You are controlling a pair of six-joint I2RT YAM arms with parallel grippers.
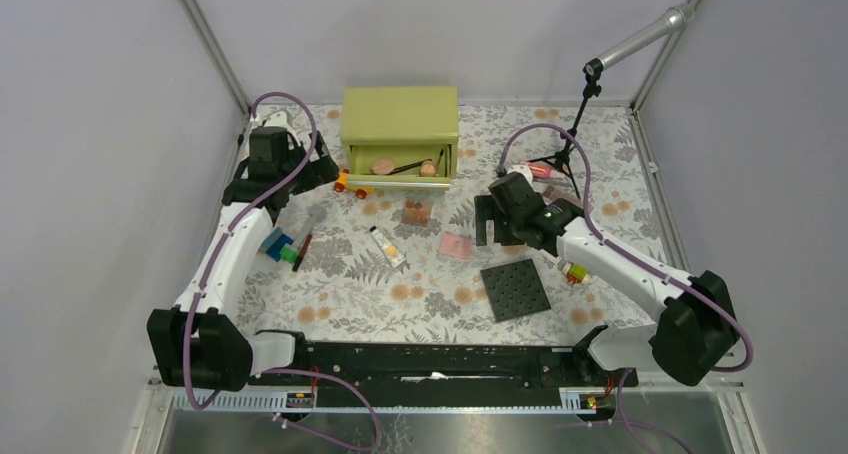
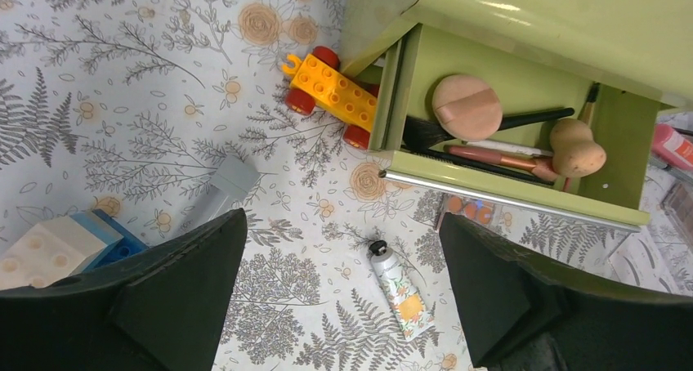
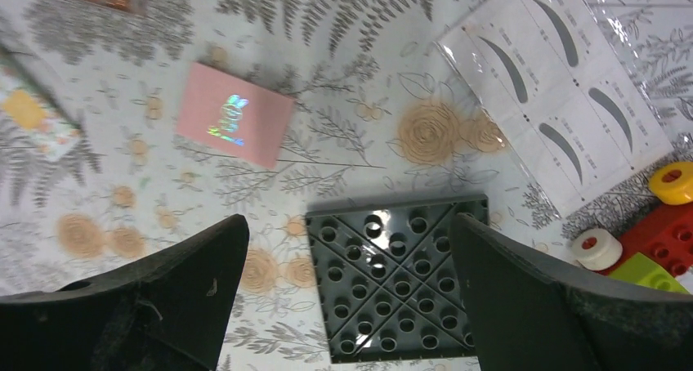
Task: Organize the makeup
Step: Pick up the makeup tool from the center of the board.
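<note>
The green box [image 1: 400,124] has its drawer [image 2: 507,198] open, holding a round peach sponge [image 2: 467,107], an egg-shaped sponge [image 2: 576,149], a brush [image 2: 531,118] and pencils [image 2: 498,154]. The cream tube with black cap [image 2: 400,293] lies on the floral cloth [image 1: 387,246]. The pink compact [image 3: 235,114] lies to its right [image 1: 456,245]. A pink-red tube [image 1: 541,170] lies at the back right. My left gripper [image 2: 342,224] is open and empty, raised left of the drawer [image 1: 295,169]. My right gripper [image 3: 350,224] is open and empty behind the dark studded plate, right of the compact [image 1: 497,224].
The orange toy car [image 2: 331,93] sits against the drawer's left corner. A dark studded plate [image 1: 515,289] lies front right. Toy blocks lie at the left [image 1: 277,242] and right [image 1: 574,270]. A brown palette [image 1: 416,213], an eyebrow stencil sheet [image 3: 564,77] and a small tripod [image 1: 565,154] are nearby.
</note>
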